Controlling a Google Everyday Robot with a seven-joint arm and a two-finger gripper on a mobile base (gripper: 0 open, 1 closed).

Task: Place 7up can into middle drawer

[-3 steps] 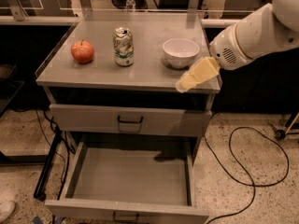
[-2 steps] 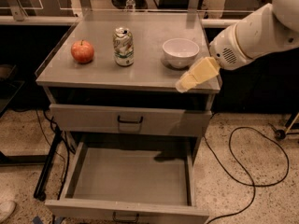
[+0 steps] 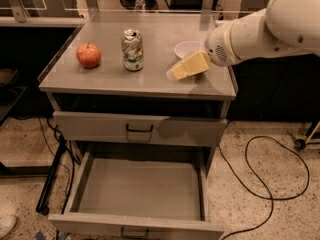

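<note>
The 7up can [image 3: 132, 50] stands upright on the grey cabinet top [image 3: 115, 79], silver-white with green print, between an apple and a bowl. My gripper [image 3: 176, 73], with yellowish pads on a white arm, hovers over the top to the right of the can, a short gap away and not touching it. It holds nothing that I can see. The middle drawer [image 3: 140, 189] is pulled out below, with a bare grey floor and low walls.
A red apple [image 3: 88, 55] sits left of the can. A white bowl [image 3: 186, 48] is partly hidden behind my gripper. The upper drawer front [image 3: 140, 129] with a black handle is closed. A black cable [image 3: 265, 184] loops on the floor at the right.
My gripper has moved left and a little farther over the top, toward the can, and now covers part of the bowl. The can, apple and drawer have not moved.
</note>
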